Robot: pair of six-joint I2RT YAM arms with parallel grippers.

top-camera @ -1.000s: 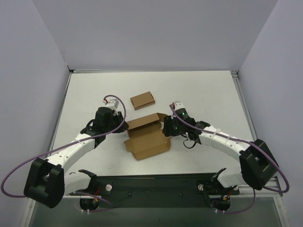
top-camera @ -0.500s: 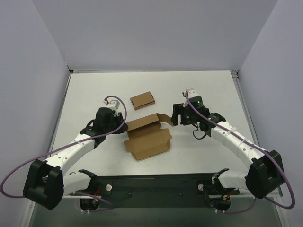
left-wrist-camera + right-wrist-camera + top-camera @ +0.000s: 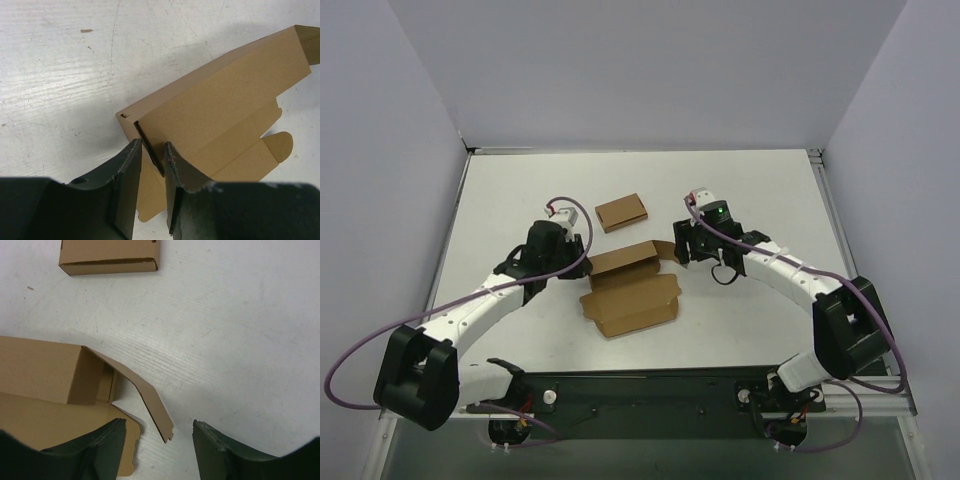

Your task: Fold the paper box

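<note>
A smaller flat box [image 3: 622, 212] lies just beyond the paper box [image 3: 632, 300], apart.

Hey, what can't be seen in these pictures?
Top view: jaws of the left gripper, hidden under its own wrist.
Left wrist view: right end of the paper box, cut off by the frame.
Right wrist view: far side of the smaller box, cut off by the top edge.
</note>
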